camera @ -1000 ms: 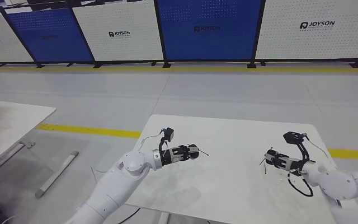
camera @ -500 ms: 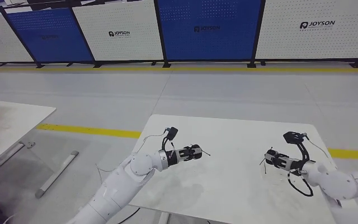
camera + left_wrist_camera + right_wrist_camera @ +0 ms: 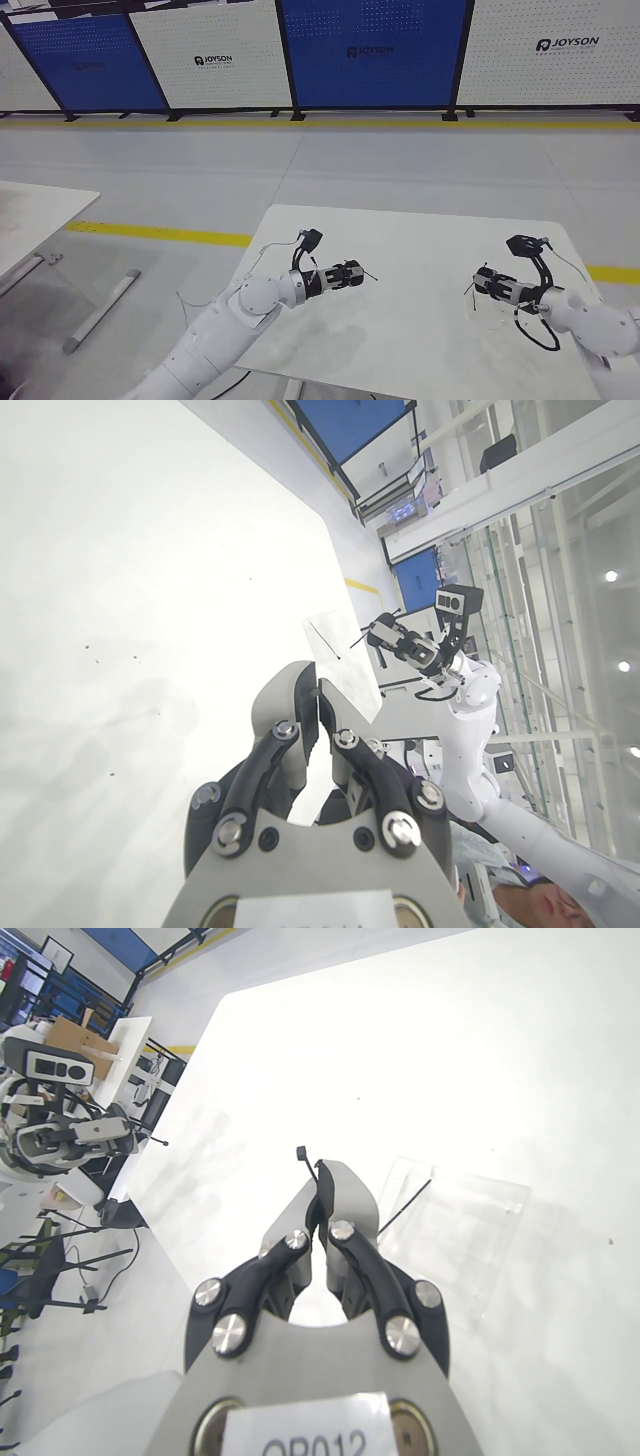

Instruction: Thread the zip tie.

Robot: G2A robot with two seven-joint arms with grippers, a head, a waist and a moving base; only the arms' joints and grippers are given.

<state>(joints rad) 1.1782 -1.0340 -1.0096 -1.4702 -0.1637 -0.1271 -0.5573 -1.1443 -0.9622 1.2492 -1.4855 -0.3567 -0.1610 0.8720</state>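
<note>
From above, the white rectangular table with rounded corners [image 3: 420, 240] carries both arms over its near half. The left gripper [image 3: 350, 271] hangs over the table's left part, its fingers pressed together on a thin black plastic zip tie [image 3: 366, 273] whose free end pokes toward the table's middle. The right gripper [image 3: 478, 286] is over the table's right part, well apart from the other, pinching a second zip tie [image 3: 469, 292], also thin and black.

In the left wrist view, the left gripper [image 3: 317, 692] is above the table [image 3: 150, 550] with its ribbed pads closed on a small black bit. A third zip tie [image 3: 325, 640] shows as a slim dark line just past the fingertips. Farther off, near the table's far edge, the right gripper [image 3: 376, 631] holds the second zip tie [image 3: 356, 644], with ends sticking out on both sides.

In the right wrist view, the right gripper [image 3: 320, 1175] is clamped on the second zip tie [image 3: 306, 1160], its square head standing out just beyond the fingertips above the table [image 3: 400, 1053]. A clear rectangular sheet [image 3: 475, 1228] shows beside the fingers. By the table's edge, the left gripper [image 3: 131, 1138] holds the zip tie [image 3: 160, 1142].
</note>
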